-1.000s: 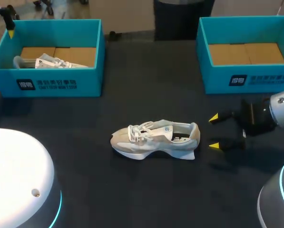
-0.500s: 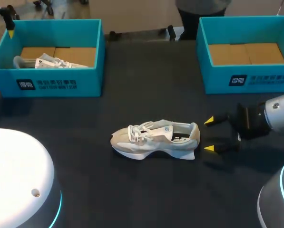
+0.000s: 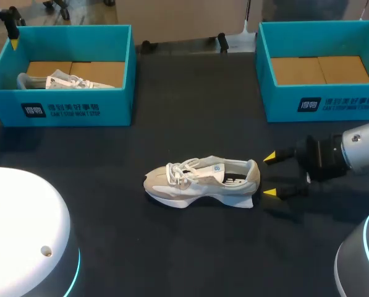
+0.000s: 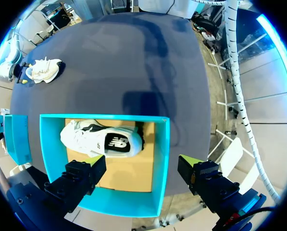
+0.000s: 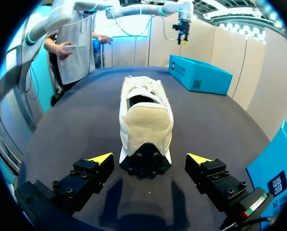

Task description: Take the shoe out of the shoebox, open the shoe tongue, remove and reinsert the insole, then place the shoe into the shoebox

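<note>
A white and beige shoe (image 3: 203,182) lies on its sole in the middle of the dark table, toe to the left. My right gripper (image 3: 269,176) is open just right of its heel, tilted down toward the table. In the right wrist view the heel (image 5: 145,120) sits just ahead of the right gripper (image 5: 149,158), with the fingers to either side and apart from it. My left gripper (image 3: 13,37) hangs high over the far left corner of the left teal shoebox (image 3: 79,110). From its wrist view the left gripper (image 4: 141,161) is open above a second white shoe (image 4: 102,139) in that box.
A second teal shoebox (image 3: 320,105) with a bare cardboard floor stands at the back right. The white bases of my arms fill the front left corner (image 3: 23,235) and the front right corner (image 3: 360,260).
My right gripper has slid left along the table toward the shoe's heel, still open. The shoe and my left arm have not moved.
</note>
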